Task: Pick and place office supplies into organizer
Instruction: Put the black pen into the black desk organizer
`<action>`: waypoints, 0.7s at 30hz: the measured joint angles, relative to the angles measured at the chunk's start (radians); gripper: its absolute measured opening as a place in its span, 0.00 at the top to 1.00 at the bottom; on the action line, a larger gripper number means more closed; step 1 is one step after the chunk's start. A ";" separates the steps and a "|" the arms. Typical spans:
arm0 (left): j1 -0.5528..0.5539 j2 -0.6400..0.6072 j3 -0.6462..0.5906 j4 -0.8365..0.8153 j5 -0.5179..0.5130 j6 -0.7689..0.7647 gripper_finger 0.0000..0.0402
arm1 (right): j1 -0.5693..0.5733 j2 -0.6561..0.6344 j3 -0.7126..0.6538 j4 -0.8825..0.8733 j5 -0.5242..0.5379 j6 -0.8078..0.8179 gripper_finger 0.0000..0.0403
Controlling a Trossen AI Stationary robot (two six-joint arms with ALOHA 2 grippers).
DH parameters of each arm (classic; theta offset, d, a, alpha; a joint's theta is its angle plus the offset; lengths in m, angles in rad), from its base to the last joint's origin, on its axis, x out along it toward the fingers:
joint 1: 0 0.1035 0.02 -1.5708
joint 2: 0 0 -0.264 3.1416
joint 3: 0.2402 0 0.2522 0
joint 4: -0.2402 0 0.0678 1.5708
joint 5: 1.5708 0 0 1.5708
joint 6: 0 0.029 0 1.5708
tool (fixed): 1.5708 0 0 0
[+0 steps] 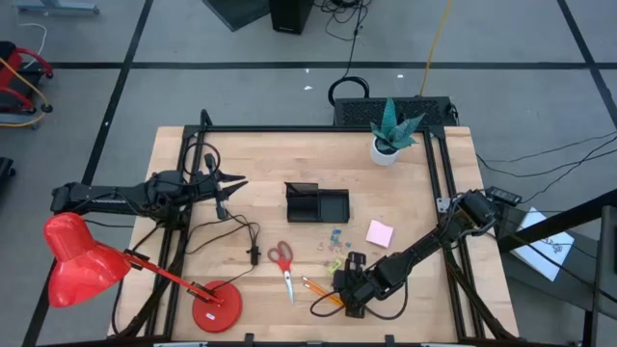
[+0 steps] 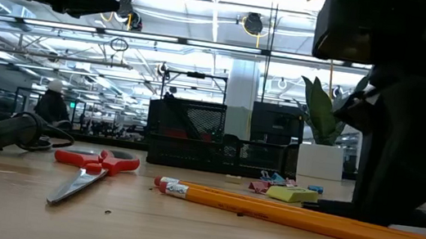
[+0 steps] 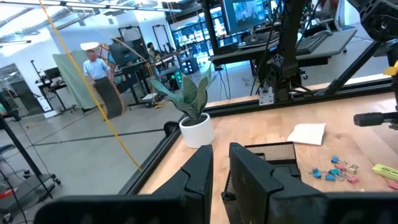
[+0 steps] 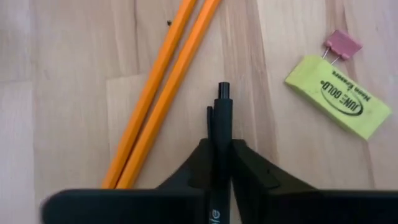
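Observation:
My right gripper (image 4: 222, 154) is low over the table's near right part (image 1: 352, 294), shut on a black pen (image 4: 222, 121). Two orange pencils (image 4: 163, 87) lie side by side just beside it. A yellow eraser (image 4: 339, 96) and a pink clip (image 4: 342, 43) lie flat on the wood nearby. Red-handled scissors (image 1: 282, 260) lie flat left of the pencils. The black organizer (image 1: 316, 202) stands mid-table, with small clips (image 1: 333, 236) and a pink sticky-note pad (image 1: 379, 233) near it. My left gripper (image 3: 221, 171) waits level at the left, a narrow gap between its fingers, nothing in it. My right gripper pinches the pen's barrel just behind its clicker end (image 4: 222, 134) between the two fingers. The fingers come from above, slanting down, one on each side of the barrel. The clicker end sticks out past the fingertips. The pen looks to lie on the wood.
A red desk lamp (image 1: 87, 265) stands at the near left, its base (image 1: 215, 306) by the front edge. Black cables (image 1: 227, 231) trail left of the scissors. A white plant pot (image 1: 388, 146) stands at the far right. Bare wood lies between organizer and scissors.

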 joint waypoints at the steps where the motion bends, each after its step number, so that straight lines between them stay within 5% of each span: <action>1: 0.000 0.000 0.000 0.000 0.000 -0.001 0.84 | 0.000 0.000 0.000 0.010 0.001 -0.009 0.95; 8: 0.000 0.000 0.000 0.000 0.003 -0.027 0.84 | -0.016 -0.037 0.000 0.034 -0.013 -0.022 0.90; 13: 0.000 0.000 0.000 -0.008 0.003 -0.039 0.84 | -0.030 -0.130 -0.010 -0.003 0.014 -0.116 0.95; 21: 0.000 0.000 0.000 -0.026 0.005 -0.060 0.84 | -0.076 -0.332 -0.005 0.038 0.228 -0.310 0.93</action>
